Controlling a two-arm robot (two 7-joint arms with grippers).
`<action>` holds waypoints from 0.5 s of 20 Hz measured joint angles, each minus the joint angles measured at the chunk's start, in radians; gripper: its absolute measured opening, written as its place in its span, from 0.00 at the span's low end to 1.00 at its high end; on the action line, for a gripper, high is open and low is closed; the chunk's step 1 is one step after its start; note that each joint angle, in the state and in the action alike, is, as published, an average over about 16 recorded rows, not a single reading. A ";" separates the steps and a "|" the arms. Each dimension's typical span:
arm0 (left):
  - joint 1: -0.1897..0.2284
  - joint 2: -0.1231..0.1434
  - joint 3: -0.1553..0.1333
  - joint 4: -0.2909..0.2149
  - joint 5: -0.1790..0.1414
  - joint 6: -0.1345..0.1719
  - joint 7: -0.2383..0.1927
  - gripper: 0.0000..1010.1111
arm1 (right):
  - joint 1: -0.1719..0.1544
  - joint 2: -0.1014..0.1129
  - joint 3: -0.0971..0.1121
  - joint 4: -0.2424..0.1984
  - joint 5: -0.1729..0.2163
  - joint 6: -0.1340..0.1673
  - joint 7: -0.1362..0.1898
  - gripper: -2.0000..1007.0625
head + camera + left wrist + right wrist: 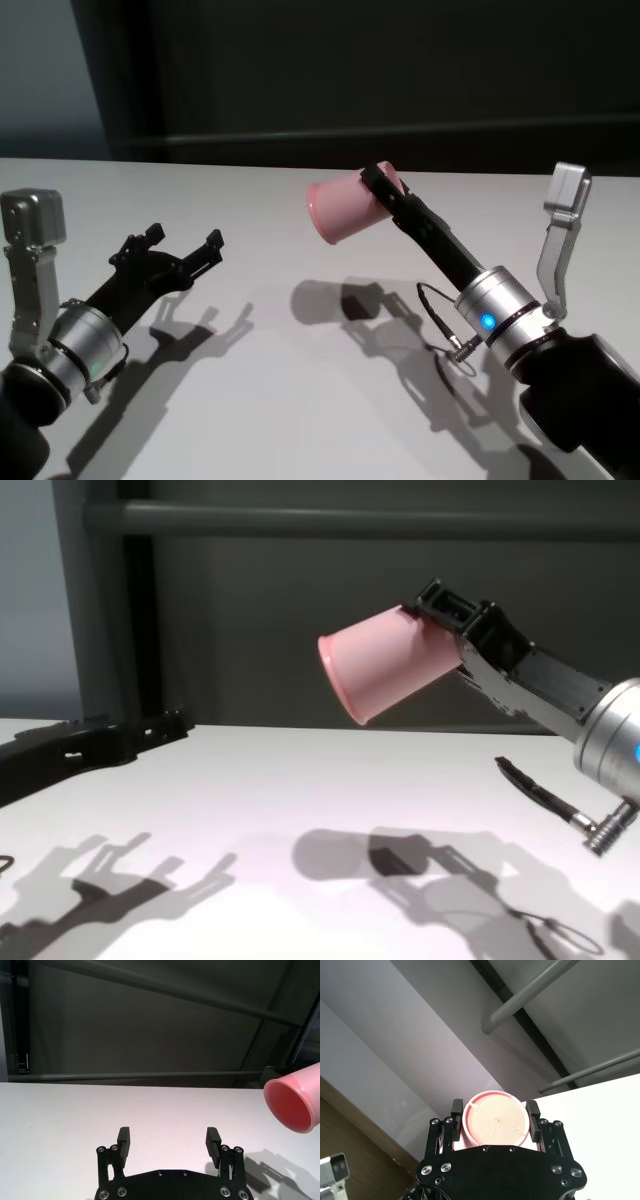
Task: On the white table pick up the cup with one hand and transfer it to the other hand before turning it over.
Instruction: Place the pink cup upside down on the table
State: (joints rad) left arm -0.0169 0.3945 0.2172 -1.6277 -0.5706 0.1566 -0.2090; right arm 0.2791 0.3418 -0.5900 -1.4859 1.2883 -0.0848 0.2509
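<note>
Cup [345,208]: held in the air above the worktop [290,400], tilted, rim toward the left side.
Right gripper [385,190]: fingers clamped on the cup near its base.
Left gripper [182,243]: low over the worktop, fingers apart, holding nothing.

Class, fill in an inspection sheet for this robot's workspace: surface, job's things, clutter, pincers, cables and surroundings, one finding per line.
Surface: white table, plain, carrying only shadows of the arms and cup.
Job's things: pink cup, held in the air above the table, tipped on its side with its open rim towards the left arm.
Clutter: nothing seen.
Pincers: right pincer shut on the cup near its base; left pincer open and empty, low over the table, apart from the cup.
Cables: thin black cable looping beside the right wrist.
Surroundings: dark wall with horizontal rails behind the table.
</note>
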 joint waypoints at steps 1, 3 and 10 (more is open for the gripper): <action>0.000 0.000 0.000 0.000 0.000 0.000 0.000 0.99 | -0.005 0.017 -0.005 -0.019 -0.029 -0.001 -0.024 0.73; 0.000 0.000 0.000 0.000 0.000 0.000 0.000 0.99 | -0.012 0.047 -0.018 -0.055 -0.089 -0.001 -0.069 0.73; -0.001 0.000 0.000 0.001 0.000 0.001 0.001 0.99 | 0.004 0.103 -0.076 -0.122 -0.281 0.044 -0.197 0.73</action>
State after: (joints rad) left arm -0.0177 0.3945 0.2177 -1.6270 -0.5707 0.1573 -0.2079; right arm 0.2826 0.4445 -0.6660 -1.6076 1.0073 -0.0405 0.0542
